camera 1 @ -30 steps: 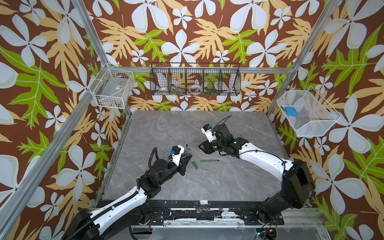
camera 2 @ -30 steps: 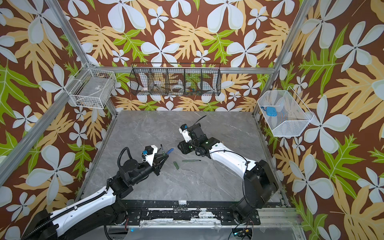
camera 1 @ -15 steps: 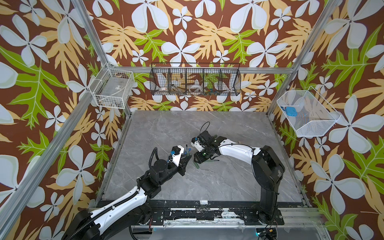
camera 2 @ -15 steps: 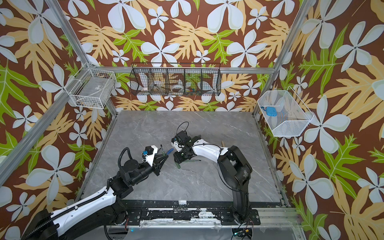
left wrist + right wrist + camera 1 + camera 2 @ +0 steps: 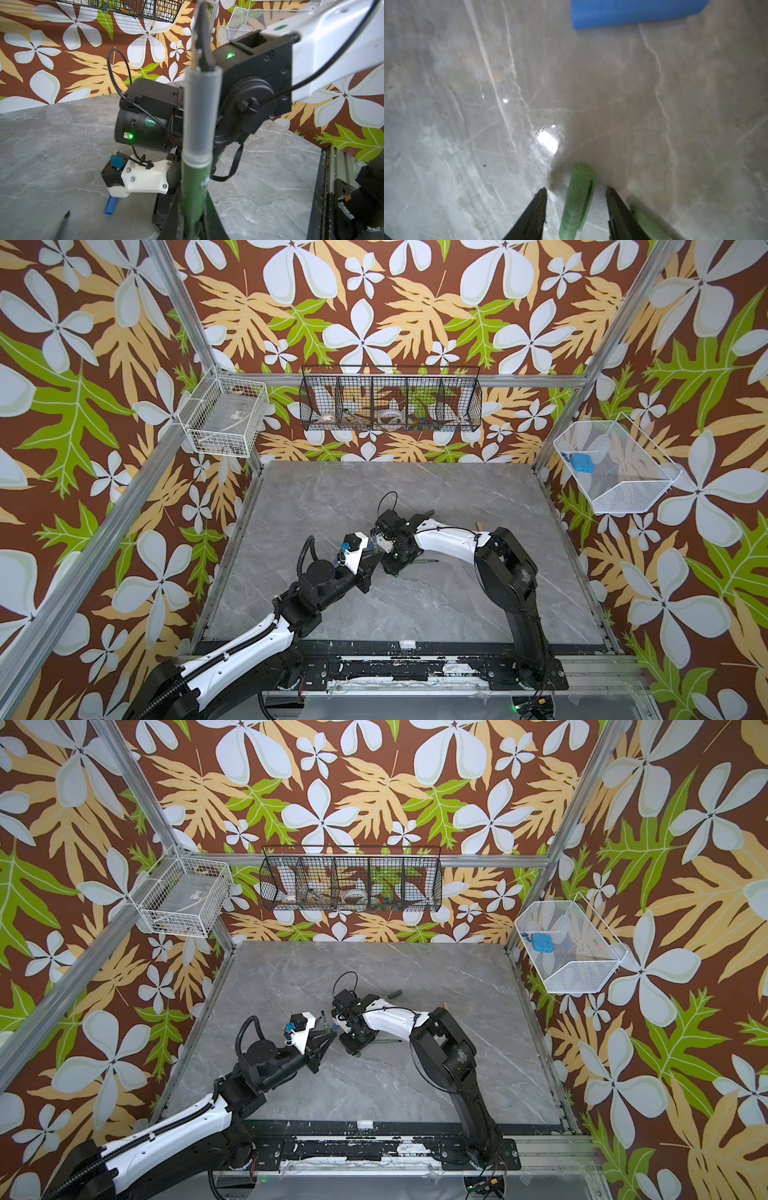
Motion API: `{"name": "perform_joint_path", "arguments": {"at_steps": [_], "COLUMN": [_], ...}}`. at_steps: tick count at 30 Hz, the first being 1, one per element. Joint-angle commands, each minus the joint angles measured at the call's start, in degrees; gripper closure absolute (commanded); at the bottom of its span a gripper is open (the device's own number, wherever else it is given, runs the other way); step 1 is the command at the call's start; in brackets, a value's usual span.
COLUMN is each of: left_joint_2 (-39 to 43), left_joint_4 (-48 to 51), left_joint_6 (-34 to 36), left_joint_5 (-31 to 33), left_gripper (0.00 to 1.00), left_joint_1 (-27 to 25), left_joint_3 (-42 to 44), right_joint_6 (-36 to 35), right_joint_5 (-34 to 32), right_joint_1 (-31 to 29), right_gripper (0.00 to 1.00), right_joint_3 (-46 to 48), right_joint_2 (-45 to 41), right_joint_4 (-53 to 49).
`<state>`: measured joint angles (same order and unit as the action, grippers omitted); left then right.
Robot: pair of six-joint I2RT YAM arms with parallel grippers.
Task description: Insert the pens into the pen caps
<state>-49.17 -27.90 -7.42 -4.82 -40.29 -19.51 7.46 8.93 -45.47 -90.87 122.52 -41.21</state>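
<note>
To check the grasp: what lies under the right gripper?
A green cap lies on the table between the right gripper's open jaws. In both top views the gripper covers it.

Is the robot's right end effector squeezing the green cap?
No, the green cap lies on the table inside the open right end effector, with gaps on both sides.

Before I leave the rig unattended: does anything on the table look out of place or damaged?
Nothing damaged or spilled. One dark green cap lies behind the right arm, well apart from the other green cap.
</note>
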Motion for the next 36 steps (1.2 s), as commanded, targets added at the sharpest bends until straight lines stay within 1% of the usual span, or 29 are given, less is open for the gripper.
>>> {"name": "perform_joint_path", "arguments": {"at_steps": [1, 6, 11, 19, 22, 23, 26, 30, 34, 36], "left_joint_2": [0.30, 0.00, 0.13, 0.49, 0.48, 0.39, 0.14, 0.09, 0.32, 0.37], "left_joint_4": [-2.07, -2.07, -2.08, -2.16, -2.24, -2.27, -2.27, -2.24, -2.25, -2.25], "left_joint_6": [0.18, 0.13, 0.26, 0.48, 0.61, 0.60, 0.57, 0.59, 0.57, 0.57], "left_joint_5": [-0.19, -0.35, -0.69, -0.85, -0.72, -0.72, -0.82, -0.82, -0.95, -0.91], "left_gripper": [1.00, 1.00, 1.00, 1.00, 1.00, 1.00, 1.00, 1.00, 1.00, 1.00], "left_joint_1": [-0.05, -0.05, -0.05, -0.05, -0.05, -0.05, -0.05, -0.05, -0.05, -0.05], "left_joint_3": [0.08, 0.06, 0.08, 0.26, 0.34, 0.35, 0.26, 0.26, 0.26, 0.24], "right_joint_6": [0.19, 0.36, 0.53, 0.75, 1.32, 1.48, 1.93, 3.28, 4.65, 4.99], "right_joint_5": [-4.26, -5.46, -4.51, -5.39, -5.17, -4.57, -3.25, 1.40, 7.27, 9.97], "right_joint_1": [-0.21, -0.93, -1.15, -1.12, -1.18, -1.07, -0.69, -0.05, 1.99, 3.05], "right_gripper": [0.53, 0.56, 0.68, 0.79, 0.85, 0.86, 0.87, 0.87, 0.87, 0.87], "right_joint_3": [0.43, 1.13, 1.99, 3.32, 4.88, 5.23, 5.76, 6.95, 11.07, 14.49], "right_joint_2": [0.95, 1.36, 0.98, -1.71, -4.07, -4.89, -7.01, -11.24, -16.85, -20.69], "right_joint_4": [-3.76, -4.10, -3.00, -1.11, 1.28, 1.80, 3.26, 6.49, 13.01, 18.43]}}
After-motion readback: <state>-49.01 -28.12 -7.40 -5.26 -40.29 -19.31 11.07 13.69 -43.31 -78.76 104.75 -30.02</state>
